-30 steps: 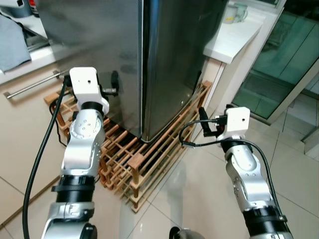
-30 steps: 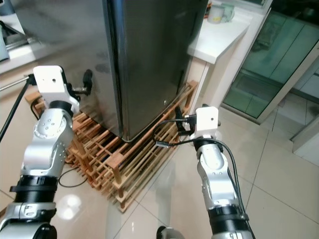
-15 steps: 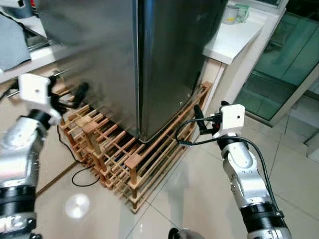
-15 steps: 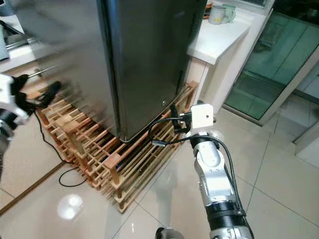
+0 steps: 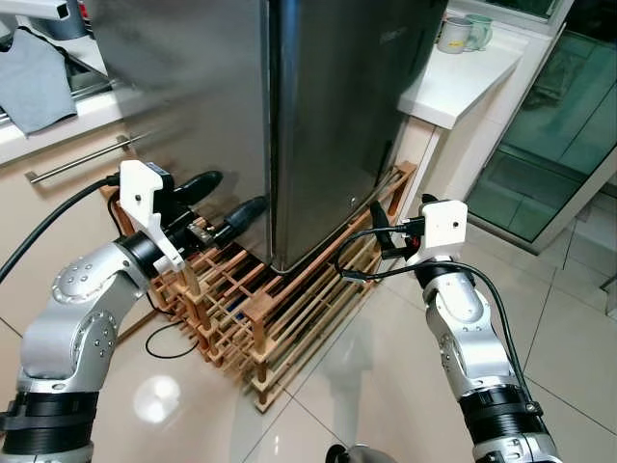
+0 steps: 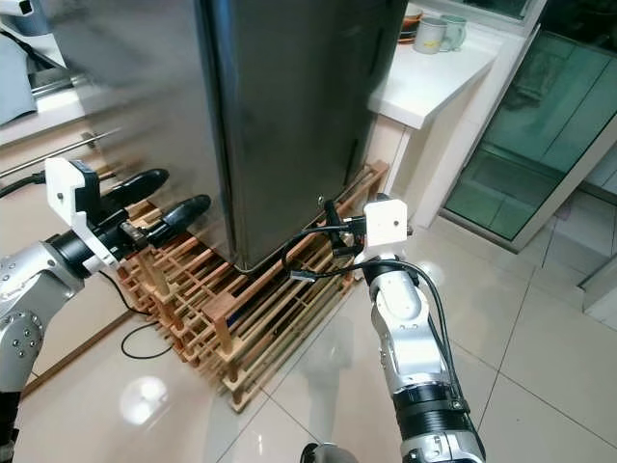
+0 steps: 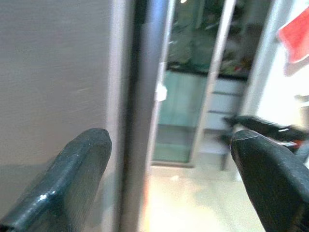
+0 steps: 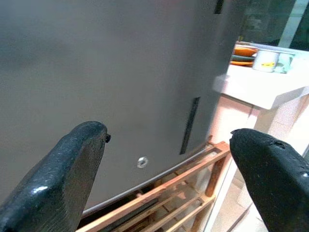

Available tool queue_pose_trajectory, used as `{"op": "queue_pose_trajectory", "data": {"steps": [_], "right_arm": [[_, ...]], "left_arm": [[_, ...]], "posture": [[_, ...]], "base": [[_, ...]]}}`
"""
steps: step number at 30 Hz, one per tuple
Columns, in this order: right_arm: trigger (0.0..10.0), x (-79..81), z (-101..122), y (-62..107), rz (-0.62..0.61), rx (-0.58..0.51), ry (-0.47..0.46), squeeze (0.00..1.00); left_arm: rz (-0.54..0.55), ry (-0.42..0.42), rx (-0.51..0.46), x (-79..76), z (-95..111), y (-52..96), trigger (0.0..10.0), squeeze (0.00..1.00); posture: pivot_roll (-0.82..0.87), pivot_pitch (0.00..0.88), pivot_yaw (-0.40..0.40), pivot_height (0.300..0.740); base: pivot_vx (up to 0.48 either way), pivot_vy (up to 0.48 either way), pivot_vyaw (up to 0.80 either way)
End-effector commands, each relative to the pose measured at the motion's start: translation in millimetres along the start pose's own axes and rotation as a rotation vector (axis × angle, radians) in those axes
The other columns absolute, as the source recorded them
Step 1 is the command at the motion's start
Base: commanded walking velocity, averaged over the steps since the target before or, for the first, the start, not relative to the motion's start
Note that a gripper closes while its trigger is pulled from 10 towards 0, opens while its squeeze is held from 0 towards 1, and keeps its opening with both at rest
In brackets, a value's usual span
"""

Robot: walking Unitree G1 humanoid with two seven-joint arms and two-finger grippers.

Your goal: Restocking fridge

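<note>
A: Left eye view, item one: fridge (image 5: 318, 116), steel, doors closed, standing far centre on a wooden slatted rack (image 5: 260, 318) over the tiled floor (image 5: 569, 338).

B: Item two, grippers?

A: I log the left gripper (image 5: 229, 198) low at the fridge's left face, just beside its near corner, fingers spread, nothing between them. In the left wrist view its fingertips (image 7: 79, 164) straddle the door edge. Right gripper (image 6: 331, 231) sits near the fridge's lower right side, above the rack; fingers (image 8: 72, 169) parted wide, empty.

B: Surroundings?

A: White counter (image 5: 463, 77) far right with mugs (image 5: 461, 31); glass door (image 5: 549, 145) beyond. Cabinet rail handle (image 5: 82, 159) far left.
</note>
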State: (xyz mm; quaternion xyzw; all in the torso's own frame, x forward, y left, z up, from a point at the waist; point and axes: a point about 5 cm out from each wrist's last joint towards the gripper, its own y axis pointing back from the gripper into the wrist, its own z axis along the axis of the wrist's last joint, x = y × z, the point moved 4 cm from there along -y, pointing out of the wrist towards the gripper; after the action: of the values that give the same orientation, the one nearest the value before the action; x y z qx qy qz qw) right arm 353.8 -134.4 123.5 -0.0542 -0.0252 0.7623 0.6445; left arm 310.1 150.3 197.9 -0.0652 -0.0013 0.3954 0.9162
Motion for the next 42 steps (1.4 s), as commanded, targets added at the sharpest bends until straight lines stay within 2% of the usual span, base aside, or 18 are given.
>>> {"op": "queue_pose_trajectory", "data": {"steps": [1, 4, 5, 6, 7, 13, 24, 33, 42], "right_arm": [[10.0, -4.3, -1, 1.0, -0.014, -0.003, -0.003, 0.00], [10.0, -3.4, -2, 1.5, -0.012, -0.002, -0.002, 0.00], [10.0, -2.6, -1, 1.3, -0.008, -0.004, -0.002, 0.00], [10.0, -2.6, -1, 1.3, -0.008, -0.004, -0.002, 0.00], [10.0, -2.4, 0, 1.2, -0.007, -0.005, -0.001, 0.00], [10.0, -4.9, -2, 4.2, -0.012, -0.003, 0.000, 0.00], [10.0, -1.9, -5, 7.1, -0.008, 0.004, -0.003, 0.00], [10.0, -2.7, -7, 7.3, -0.006, 0.010, 0.004, 0.00], [10.0, -2.2, -8, 7.9, -0.010, 0.010, 0.004, 0.00]], "left_arm": [[-0.025, 0.000, -0.004, -6.6, 3, -4.2, 10.0, 0.00], [0.006, 0.000, -0.015, -4.0, 4, -11.5, 10.0, 0.00], [0.068, -0.010, -0.025, 2.5, 3, -19.3, 10.0, 0.00], [0.068, -0.010, -0.025, 2.5, 3, -19.3, 10.0, 0.00], [0.125, -0.021, -0.033, 8.5, 1, -24.9, 10.0, 0.00], [0.234, -0.031, -0.022, 19.0, -8, -34.7, 10.0, 0.00], [0.230, -0.036, -0.044, 16.7, -10, -46.4, 10.0, 0.00], [0.159, -0.022, -0.064, 1.4, -9, -58.8, 10.0, 0.00], [0.145, -0.009, -0.054, -3.5, -16, -69.6, 10.0, 0.00]], "posture": [[-0.01, 0.000, -0.037, 0.740], [-0.01, 0.000, -0.039, 0.740], [-0.01, 0.000, -0.039, 0.740], [-0.01, 0.000, -0.039, 0.740], [-0.02, 0.000, -0.038, 0.740], [-0.03, 0.000, -0.034, 0.740], [-0.04, 0.000, -0.027, 0.740], [-0.04, 0.000, -0.022, 0.740], [-0.05, 0.000, -0.016, 0.740]], "base": [[0.000, 0.000, 0.00], [0.000, 0.000, 0.00], [0.000, 0.000, 0.00], [0.000, 0.000, 0.00], [0.000, 0.000, 0.00], [0.000, 0.000, 0.00], [0.000, 0.000, 0.00], [0.000, 0.000, 0.00], [0.000, 0.000, 0.00]]}}
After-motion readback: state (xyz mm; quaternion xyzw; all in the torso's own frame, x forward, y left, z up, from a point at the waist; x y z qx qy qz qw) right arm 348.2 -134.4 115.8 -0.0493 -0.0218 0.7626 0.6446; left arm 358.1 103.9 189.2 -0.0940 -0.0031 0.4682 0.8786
